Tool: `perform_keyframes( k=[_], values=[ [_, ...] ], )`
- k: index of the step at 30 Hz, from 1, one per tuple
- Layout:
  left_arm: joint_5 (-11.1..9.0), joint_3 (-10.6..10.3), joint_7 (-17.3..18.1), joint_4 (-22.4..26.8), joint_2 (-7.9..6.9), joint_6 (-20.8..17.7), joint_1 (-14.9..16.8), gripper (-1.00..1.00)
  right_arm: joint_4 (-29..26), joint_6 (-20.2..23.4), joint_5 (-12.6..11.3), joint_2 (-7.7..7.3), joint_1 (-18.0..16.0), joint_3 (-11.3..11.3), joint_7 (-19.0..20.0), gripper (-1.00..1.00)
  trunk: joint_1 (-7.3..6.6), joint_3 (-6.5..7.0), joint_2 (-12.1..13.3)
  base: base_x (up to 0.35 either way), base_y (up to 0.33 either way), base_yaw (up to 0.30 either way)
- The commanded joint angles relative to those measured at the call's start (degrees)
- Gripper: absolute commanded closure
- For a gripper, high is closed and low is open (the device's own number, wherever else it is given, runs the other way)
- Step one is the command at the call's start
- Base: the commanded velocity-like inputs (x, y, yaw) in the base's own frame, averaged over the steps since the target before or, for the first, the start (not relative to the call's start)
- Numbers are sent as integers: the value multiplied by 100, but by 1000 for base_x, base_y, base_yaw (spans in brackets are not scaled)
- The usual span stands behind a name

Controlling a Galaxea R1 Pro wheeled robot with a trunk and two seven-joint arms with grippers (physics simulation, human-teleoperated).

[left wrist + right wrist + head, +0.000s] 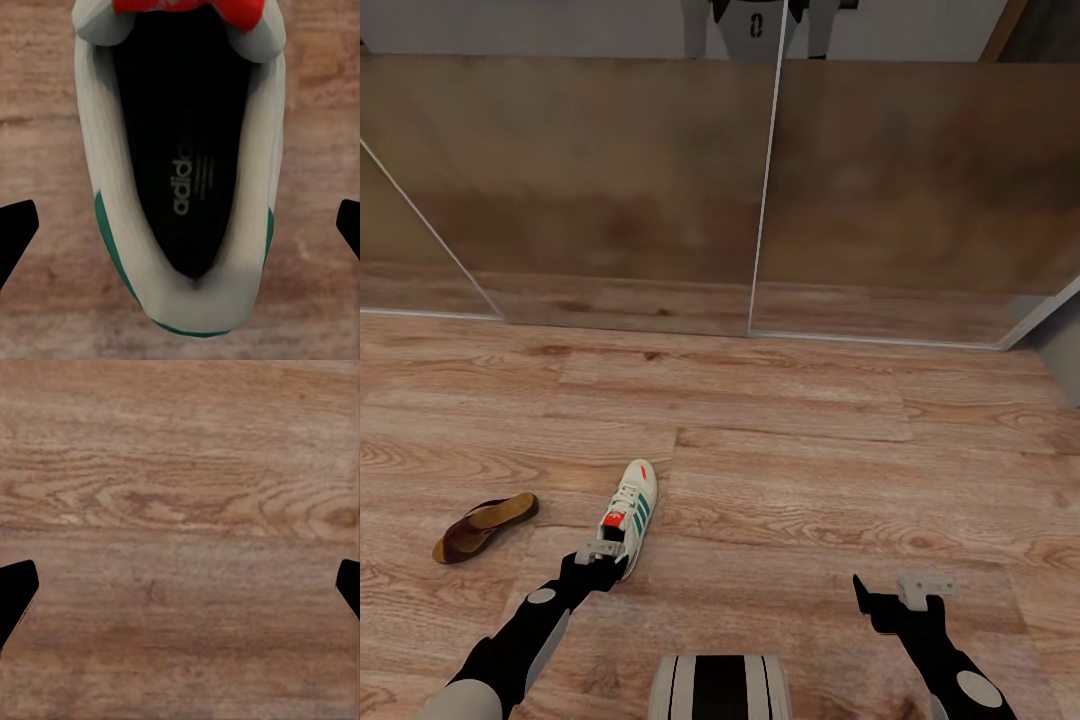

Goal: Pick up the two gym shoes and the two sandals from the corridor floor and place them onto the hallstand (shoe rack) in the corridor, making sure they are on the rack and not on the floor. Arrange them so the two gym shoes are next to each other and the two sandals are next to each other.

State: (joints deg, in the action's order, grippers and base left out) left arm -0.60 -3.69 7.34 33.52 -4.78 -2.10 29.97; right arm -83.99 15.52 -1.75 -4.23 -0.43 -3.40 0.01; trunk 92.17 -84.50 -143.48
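Note:
One cream-white gym shoe [632, 508] with green stripes lies on the corridor floor [810, 470], toe pointing away from me. My left gripper [608, 562] hovers open just over its heel. In the left wrist view I look straight down into the gym shoe [180, 187], whose dark insole and red tongue show, with the left gripper [180, 225] straddling its heel end, one black finger on each side and not touching it. A dark-brown sandal [485, 527] lies to the shoe's left. My right gripper [890, 603] hangs open over bare floor [180, 510]. The hallstand is out of view.
Tall glossy brown sliding doors [580, 190] with thin white frames close off the far side of the floor. A grey wall corner [1060, 350] stands at the right. My base [720, 688] shows at the lower edge.

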Motion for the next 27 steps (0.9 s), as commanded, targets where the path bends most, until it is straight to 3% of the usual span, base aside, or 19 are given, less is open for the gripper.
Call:
perform_keyframes(
  k=[1, 9, 21, 27],
  values=[
    [-5, -18, 4, 8, -5, -20, -1, -100, -47, 31, -18, -4, -1, -8, 2, -100, -1, -3, -1, 0, 0, 0],
    [2, -18, -2, 1, -5, 1, 0, -100, -380, 32, -26, -67, -50, -283, 15, -100, -1, -3, -1, 0, 0, 0],
    [15, -13, -5, -3, -5, 8, 0, -100, -412, 47, -35, -94, -482, -309, 16, -100, -1, -3, -1, 0, 0, 0],
    [5, -17, -5, -3, -5, 8, 0, -100, -345, 38, -36, -89, -523, -301, 19, -100, 15, -136, -9, 0, 0, 0]
  ],
)
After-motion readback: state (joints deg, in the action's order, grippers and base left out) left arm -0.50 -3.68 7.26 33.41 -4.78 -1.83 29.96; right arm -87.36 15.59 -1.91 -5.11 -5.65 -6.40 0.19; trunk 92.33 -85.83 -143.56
